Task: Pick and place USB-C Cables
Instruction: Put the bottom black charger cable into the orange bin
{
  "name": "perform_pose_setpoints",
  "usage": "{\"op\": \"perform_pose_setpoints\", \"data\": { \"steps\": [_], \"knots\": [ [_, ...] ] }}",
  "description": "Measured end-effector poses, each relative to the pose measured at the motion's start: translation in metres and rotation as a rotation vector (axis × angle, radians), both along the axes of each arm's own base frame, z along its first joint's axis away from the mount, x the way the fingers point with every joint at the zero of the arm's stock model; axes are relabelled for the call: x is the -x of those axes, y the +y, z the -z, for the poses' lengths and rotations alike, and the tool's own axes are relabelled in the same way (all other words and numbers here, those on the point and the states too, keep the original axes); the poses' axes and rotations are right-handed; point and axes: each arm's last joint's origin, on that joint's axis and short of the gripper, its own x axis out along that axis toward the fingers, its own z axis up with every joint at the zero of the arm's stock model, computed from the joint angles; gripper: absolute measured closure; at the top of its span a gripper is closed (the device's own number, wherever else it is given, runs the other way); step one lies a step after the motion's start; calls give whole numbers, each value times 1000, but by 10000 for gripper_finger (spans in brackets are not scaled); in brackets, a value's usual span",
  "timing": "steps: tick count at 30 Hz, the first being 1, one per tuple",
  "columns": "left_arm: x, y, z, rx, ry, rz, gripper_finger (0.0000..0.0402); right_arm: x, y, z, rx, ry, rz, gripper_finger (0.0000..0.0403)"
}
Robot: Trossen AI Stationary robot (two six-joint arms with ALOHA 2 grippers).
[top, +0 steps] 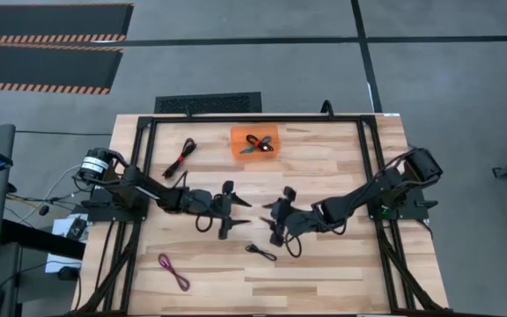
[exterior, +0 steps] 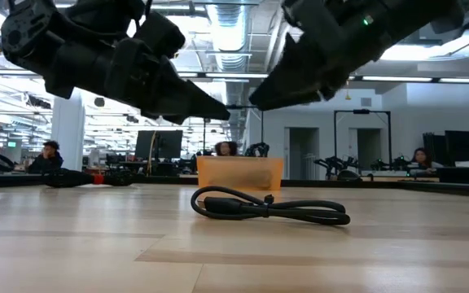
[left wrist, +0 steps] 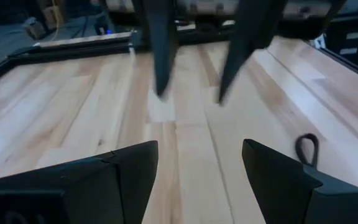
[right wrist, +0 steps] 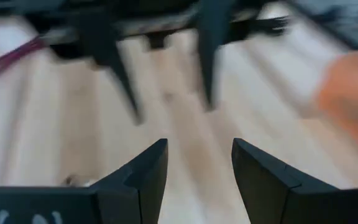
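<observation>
A black USB-C cable (top: 260, 253) lies folded on the table, just nearer than the gap between my two grippers; the low view shows the black cable (exterior: 267, 205) flat on the wood. A magenta cable (top: 174, 271) lies near the table's near left corner. A red-and-black cable (top: 180, 158) lies far left. The orange tray (top: 254, 141) at the far edge holds dark and red cable. My left gripper (top: 236, 211) and right gripper (top: 271, 216) face each other above the table's middle, both open and holding nothing.
A black frame (top: 148, 167) runs along the table's left, right and far sides. In the left wrist view the black cable's loop (left wrist: 306, 149) shows beside the open left gripper (left wrist: 197, 168). The right wrist view shows the magenta cable (right wrist: 8, 59) and the tray (right wrist: 353, 99). People sit in the room behind.
</observation>
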Motion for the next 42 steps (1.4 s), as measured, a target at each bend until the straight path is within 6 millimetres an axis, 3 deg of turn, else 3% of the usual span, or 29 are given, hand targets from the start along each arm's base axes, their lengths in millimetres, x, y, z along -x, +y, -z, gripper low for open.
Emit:
{"op": "perform_pose_setpoints", "data": {
  "steps": [5, 12, 17, 23, 31, 42],
  "knots": [
    [1, -7, -2, -24, -23, 32, 176, -3, 7, 11, -59, 64, -206, 202],
    [3, -22, -4, 11, -46, 75, 176, -10, 28, 36, -110, 49, -366, 207],
    [6, -32, -4, 34, -42, 103, 176, -8, 38, 52, -119, 96, -381, 207],
    [7, -34, -4, 23, -43, 71, 176, -8, 46, 57, -112, 73, -374, 217],
    [8, -36, -3, 30, -26, 69, 176, -2, 46, 65, -233, 182, -395, 223],
    [9, -39, -1, 86, -1, 62, 176, -1, 41, 68, -253, 232, -377, 227]
  ]
}}
